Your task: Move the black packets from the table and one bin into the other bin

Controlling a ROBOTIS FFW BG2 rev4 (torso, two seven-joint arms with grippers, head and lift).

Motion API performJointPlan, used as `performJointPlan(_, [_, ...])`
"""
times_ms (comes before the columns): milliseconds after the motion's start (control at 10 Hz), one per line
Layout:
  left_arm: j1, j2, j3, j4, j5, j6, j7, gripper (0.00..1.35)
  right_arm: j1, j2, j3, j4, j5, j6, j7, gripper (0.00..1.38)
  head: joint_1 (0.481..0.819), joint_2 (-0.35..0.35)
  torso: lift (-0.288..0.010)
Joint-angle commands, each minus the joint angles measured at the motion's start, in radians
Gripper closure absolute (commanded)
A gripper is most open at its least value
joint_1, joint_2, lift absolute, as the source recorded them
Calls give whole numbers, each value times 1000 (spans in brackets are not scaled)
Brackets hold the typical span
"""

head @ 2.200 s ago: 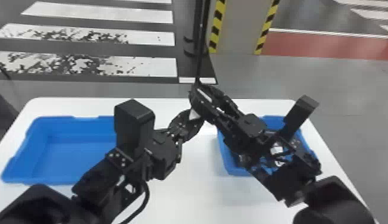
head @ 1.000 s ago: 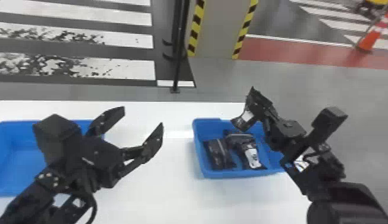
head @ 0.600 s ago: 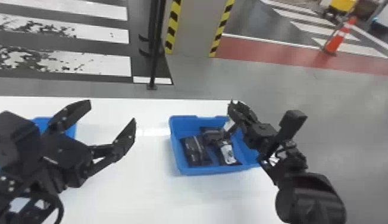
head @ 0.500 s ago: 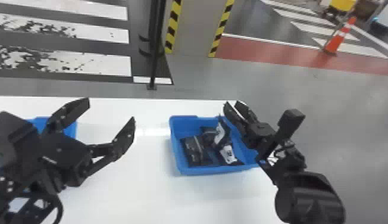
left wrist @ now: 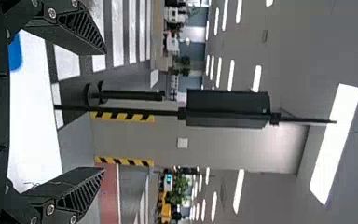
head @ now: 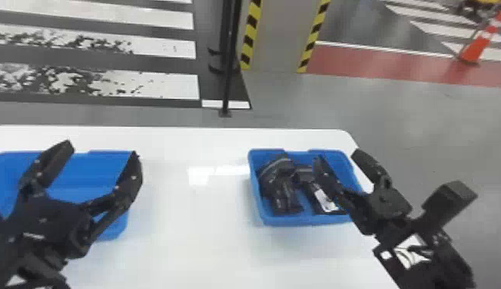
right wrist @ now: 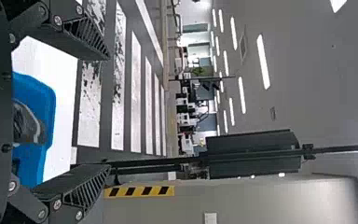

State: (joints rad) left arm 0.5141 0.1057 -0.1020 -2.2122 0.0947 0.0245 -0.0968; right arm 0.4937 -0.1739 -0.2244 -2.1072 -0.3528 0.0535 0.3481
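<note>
Showing two blue bins on a white tabletop (head: 192,238), with the black packets (head: 285,196) lying in the right bin (head: 307,222). The packets are heaped along that bin's left side and middle, one resting partly over others; a packet with a white label (head: 327,201) lies toward the near right part of the same bin. The right bin sits by the tabletop's right edge, short of the far right corner. The left bin (head: 119,230) occupies the tabletop's left part, partly hidden by the left arm.

The right gripper (head: 337,154) is at the right side of the right bin, its jaws spread, one in front of the bin's interior and the other out past its right rim as seen in the head view. The left gripper (head: 103,149) has its jaws likewise spread wide, both in front of the left bin in the same view. The left wrist view confirms the broad gap between the jaws of the left gripper (left wrist: 104,110), as does the right wrist view for the right gripper (right wrist: 108,112).

Beyond the far edge stand a black pole (head: 227,77) and a column (head: 280,38) with yellow-and-black striped corners; an orange cone (head: 477,48) stands farther right
</note>
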Motion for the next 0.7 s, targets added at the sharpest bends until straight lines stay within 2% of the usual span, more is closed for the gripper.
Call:
performJointPlan(0, [70,-23,46,12,-27,-59,31,154,78,5,51,-42,-16,-39,-26,186,695,-167,-110])
performJointPlan(100, [99,-29,58,14,-93,-108,75,154,127,8,55,-71,-6,-51,-40,186,695,-139,-110])
performJointPlan(200, [134,-35,56,14,-97,-130,115,154,181,17,63,-108,8,-68,-81,188,695,-94,-110])
performJointPlan(400, [161,-43,56,14,-95,-157,135,156,208,31,51,-110,12,-88,-97,188,695,-65,-110])
performJointPlan(600, [173,-49,60,14,-77,-172,146,156,220,36,47,-110,8,-93,-98,188,695,-70,-110])
